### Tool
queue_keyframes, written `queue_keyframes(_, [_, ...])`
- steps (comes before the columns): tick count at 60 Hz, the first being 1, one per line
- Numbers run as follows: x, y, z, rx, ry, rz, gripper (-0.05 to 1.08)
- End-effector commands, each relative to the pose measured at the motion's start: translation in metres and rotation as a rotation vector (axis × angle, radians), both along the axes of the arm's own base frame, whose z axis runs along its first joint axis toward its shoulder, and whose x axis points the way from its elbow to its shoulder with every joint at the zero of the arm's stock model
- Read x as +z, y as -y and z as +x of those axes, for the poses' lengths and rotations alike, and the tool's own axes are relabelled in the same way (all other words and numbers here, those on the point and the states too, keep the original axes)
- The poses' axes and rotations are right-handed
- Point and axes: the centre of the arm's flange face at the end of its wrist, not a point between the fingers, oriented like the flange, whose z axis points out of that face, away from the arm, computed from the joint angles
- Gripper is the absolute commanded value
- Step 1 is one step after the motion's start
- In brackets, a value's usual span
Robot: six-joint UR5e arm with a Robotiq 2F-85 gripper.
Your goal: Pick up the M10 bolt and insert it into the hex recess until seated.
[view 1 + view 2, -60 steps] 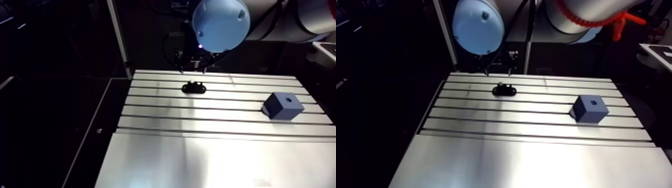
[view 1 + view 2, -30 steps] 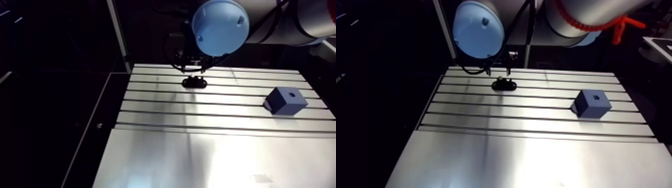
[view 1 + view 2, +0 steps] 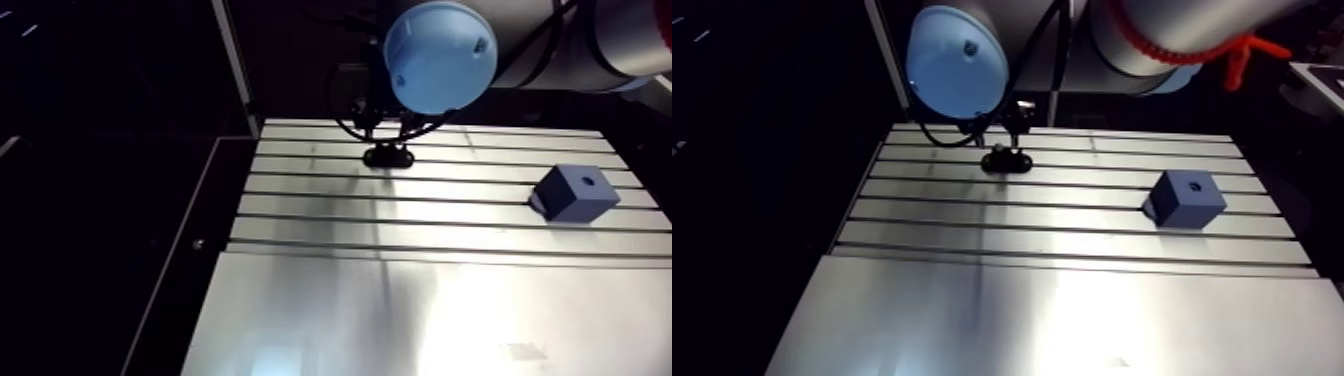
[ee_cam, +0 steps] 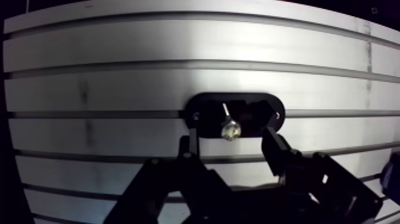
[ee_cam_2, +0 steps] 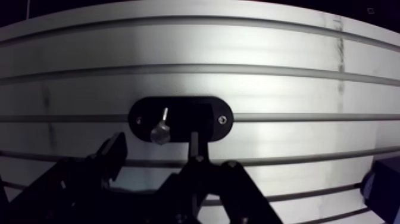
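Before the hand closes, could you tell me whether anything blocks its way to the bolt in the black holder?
Nothing visible does. The small silver bolt stands in its black oval holder, between the open fingers of the hand, with gaps either side.

There is one bolt (image 4: 230,128), sitting on one black oval plate (image 4: 205,110) near the table's far edge. There is one blue block (image 3: 1184,197), with one hole (image 3: 1193,183) in its top, toward the right edge. One table (image 3: 1052,320) carries all three things. One gripper (image 4: 232,140), with two fingers (image 4: 190,149), is over the plate.
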Motion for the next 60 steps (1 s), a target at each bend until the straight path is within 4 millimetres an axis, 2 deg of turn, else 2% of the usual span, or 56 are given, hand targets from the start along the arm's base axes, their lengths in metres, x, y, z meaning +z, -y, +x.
queue_keyframes(1, [-0.0045, -0.0010, -0.0012, -0.003, 0.002, -0.001, 0.40])
queue_keyframes(22, [-0.0098, -0.0028, -0.0038, -0.006, 0.008, -0.001, 0.44])
queue_keyframes(60, [-0.0071, -0.0017, -0.0045, -0.004, 0.004, -0.002, 0.51])
